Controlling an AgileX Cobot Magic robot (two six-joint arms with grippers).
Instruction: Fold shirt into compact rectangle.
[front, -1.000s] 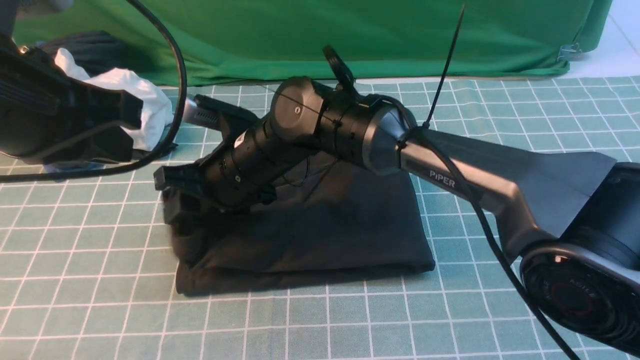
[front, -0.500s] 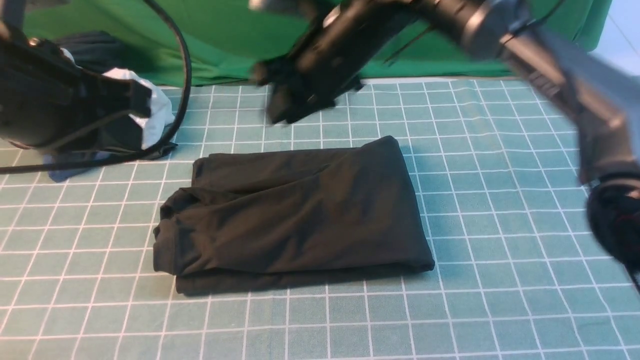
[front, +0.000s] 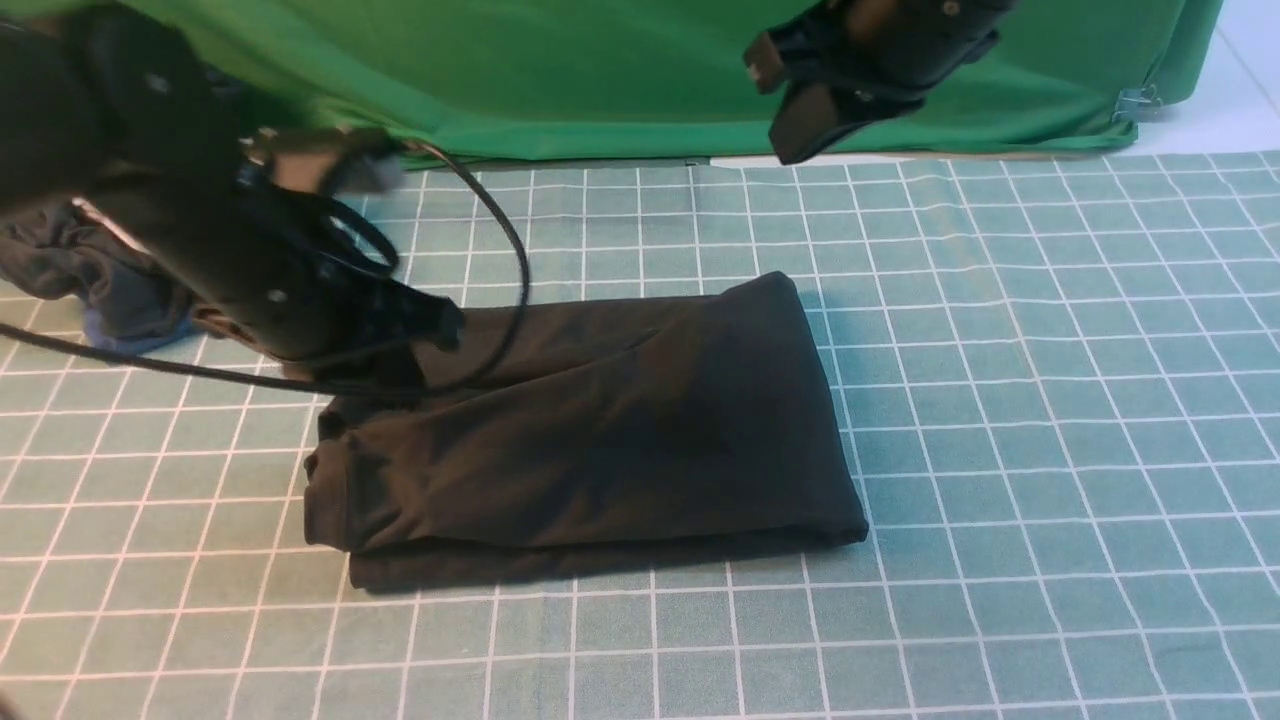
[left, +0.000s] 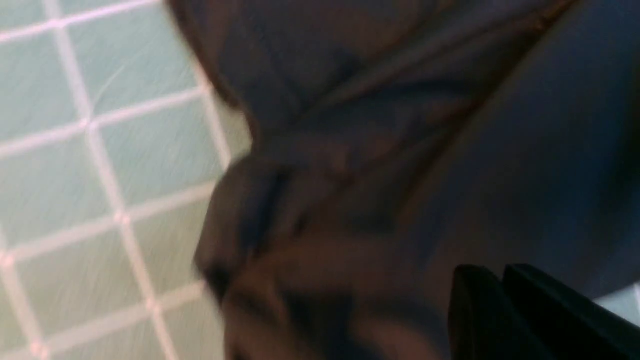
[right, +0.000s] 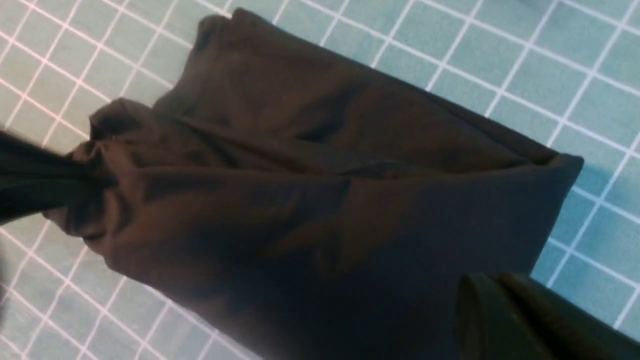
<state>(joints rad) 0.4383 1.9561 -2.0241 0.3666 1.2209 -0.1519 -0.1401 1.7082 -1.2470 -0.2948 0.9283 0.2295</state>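
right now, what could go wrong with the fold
The left gripper is at the far left corner of the shirt, where the layers are bunched; a sideways drag could pull the fold open. Its cable loops over the shirt and might snag the cloth. The bottom layer sticks out along the near edge, so the rectangle may end uneven.

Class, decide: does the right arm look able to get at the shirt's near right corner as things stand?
Probably yes: the right pincer hangs above the mat, empty, nothing covers that corner of the shirt, and the left arm sits at its far left end.
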